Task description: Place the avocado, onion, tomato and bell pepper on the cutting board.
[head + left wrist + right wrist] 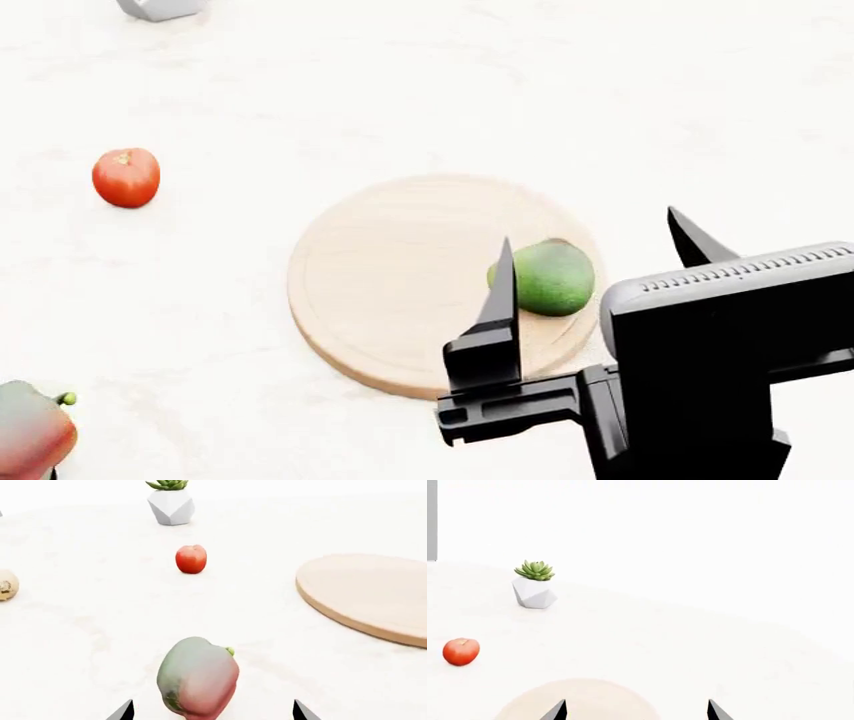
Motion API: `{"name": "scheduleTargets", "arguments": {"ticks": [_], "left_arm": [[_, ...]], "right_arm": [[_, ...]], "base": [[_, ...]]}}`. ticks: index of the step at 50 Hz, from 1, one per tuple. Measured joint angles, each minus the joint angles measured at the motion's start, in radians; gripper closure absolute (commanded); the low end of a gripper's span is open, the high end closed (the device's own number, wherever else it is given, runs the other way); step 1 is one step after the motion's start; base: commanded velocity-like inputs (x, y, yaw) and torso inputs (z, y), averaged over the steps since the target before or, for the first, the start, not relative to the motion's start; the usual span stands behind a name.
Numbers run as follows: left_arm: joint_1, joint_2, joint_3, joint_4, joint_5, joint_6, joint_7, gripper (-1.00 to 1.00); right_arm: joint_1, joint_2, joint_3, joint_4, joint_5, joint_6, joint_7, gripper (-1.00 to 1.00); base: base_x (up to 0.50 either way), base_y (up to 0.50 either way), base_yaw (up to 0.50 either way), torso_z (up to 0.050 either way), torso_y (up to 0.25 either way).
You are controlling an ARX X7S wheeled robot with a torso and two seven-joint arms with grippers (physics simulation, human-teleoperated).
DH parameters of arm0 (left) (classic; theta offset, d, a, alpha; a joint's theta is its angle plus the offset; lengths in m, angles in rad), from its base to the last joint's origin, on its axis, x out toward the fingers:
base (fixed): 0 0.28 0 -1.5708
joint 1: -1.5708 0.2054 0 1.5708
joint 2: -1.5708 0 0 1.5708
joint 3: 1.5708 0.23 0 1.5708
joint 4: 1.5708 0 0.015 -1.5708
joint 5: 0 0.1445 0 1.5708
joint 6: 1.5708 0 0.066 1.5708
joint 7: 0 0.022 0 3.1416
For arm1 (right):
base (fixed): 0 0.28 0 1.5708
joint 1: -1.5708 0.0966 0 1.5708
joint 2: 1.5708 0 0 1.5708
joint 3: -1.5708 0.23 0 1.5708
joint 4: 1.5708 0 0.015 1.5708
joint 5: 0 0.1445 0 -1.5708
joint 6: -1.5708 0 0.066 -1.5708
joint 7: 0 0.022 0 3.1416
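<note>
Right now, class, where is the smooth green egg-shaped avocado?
In the head view, the smooth green avocado lies on the round wooden cutting board, near its right edge, beyond the open right pincer.

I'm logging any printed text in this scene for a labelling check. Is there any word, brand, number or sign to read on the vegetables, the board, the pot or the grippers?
None: no view shows any readable text.
The cutting board, avocado, tomato, bell pepper, onion and white plant pot are all unmarked.
The right gripper shows only a ribbed black housing, no lettering.
</note>
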Motion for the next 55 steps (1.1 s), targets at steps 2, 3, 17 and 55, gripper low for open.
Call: {"name": "scheduleTargets", "arguments": {"ticks": [2,3,17,55], "left_arm": [[-0.014,0.002,0.014,-0.018,0.013,0.001,0.005,-1.0],[-0.021,0.002,0.021,-0.026,0.019,0.001,0.008,-1.0],[-0.118,0.011,0.099,-0.134,0.079,-0.003,0.035,-1.0],[-0.246,0.039,0.226,-0.359,0.205,0.042,0.096,1.0]], "right_arm": [[-0.003,0.002,0.002,-0.003,0.004,-0.001,0.003,-1.0],[-0.004,0.003,0.003,-0.004,0.006,-0.001,0.005,-1.0],[-0.019,0.018,0.019,-0.023,0.039,-0.004,0.03,-1.0],[-0.032,0.059,0.056,-0.065,0.149,-0.012,0.107,-1.0]], "base": [[0.0,0.0,0.0,0.0,0.0],[0.0,0.0,0.0,0.0,0.0],[0.0,0.0,0.0,0.0,0.0],[0.0,0.0,0.0,0.0,0.0]]}}
